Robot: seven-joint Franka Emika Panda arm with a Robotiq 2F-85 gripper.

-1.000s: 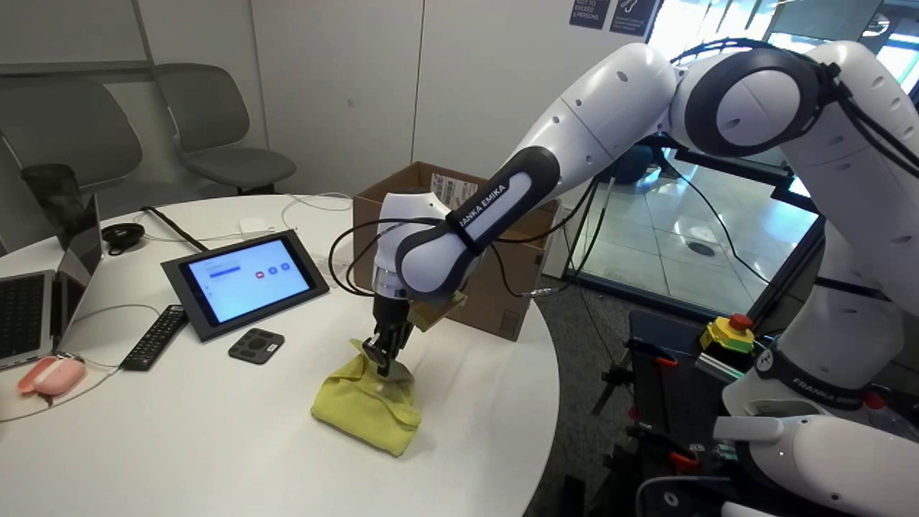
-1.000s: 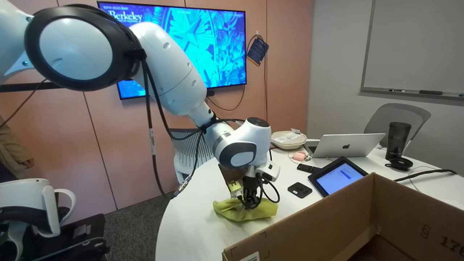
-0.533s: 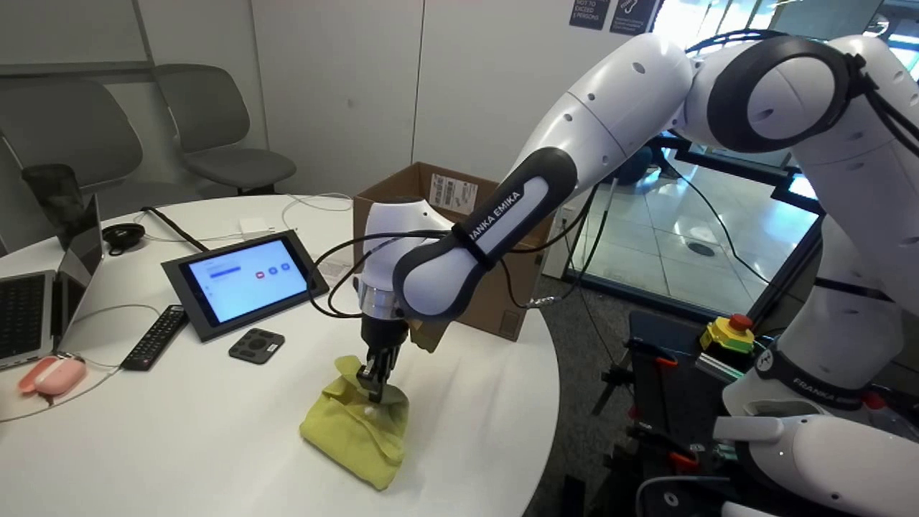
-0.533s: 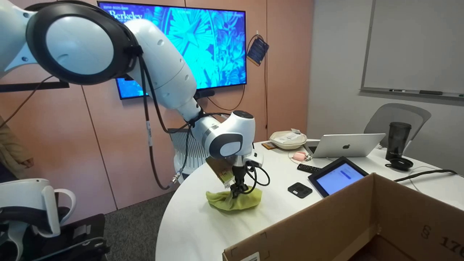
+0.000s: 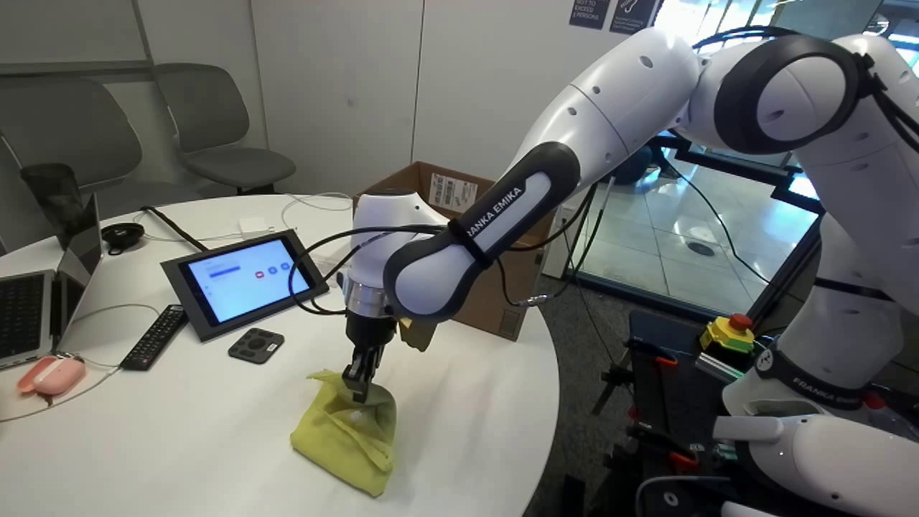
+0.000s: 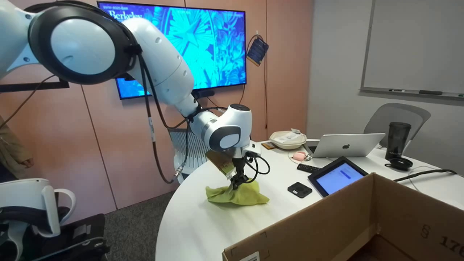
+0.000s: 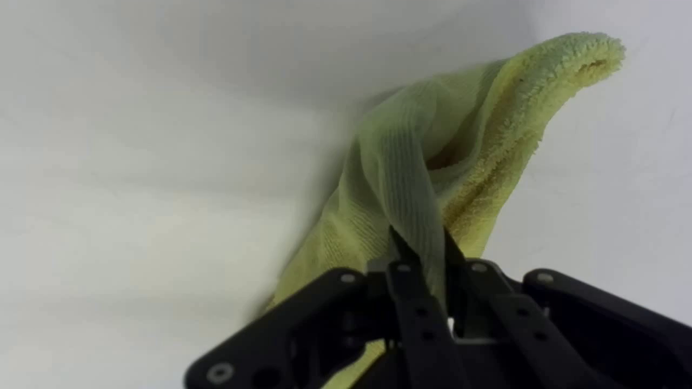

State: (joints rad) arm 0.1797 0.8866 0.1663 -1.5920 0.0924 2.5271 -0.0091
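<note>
A yellow-green cloth (image 5: 334,445) lies folded and bunched on the white round table (image 5: 215,459). It also shows in an exterior view (image 6: 252,195), where part of it is drawn up into a peak below the fingers. My gripper (image 5: 357,391) points down at the cloth and also shows in an exterior view (image 6: 235,184). In the wrist view the black fingers (image 7: 420,246) are closed around a raised fold of the cloth (image 7: 351,227). Most of the cloth appears to rest on the table. The part behind the fingers is hidden in the wrist view.
An open cardboard box (image 6: 301,224) stands on the table, behind the arm in an exterior view (image 5: 495,309). A tablet (image 5: 248,276), a black puck-like device (image 5: 256,345), a remote (image 5: 154,337), a pink case (image 5: 54,377) and a laptop (image 5: 25,316) also lie there.
In an exterior view my gripper has moved left and toward the camera, dragging the cloth along. The cloth is now drawn up into a higher peak under the fingers.
</note>
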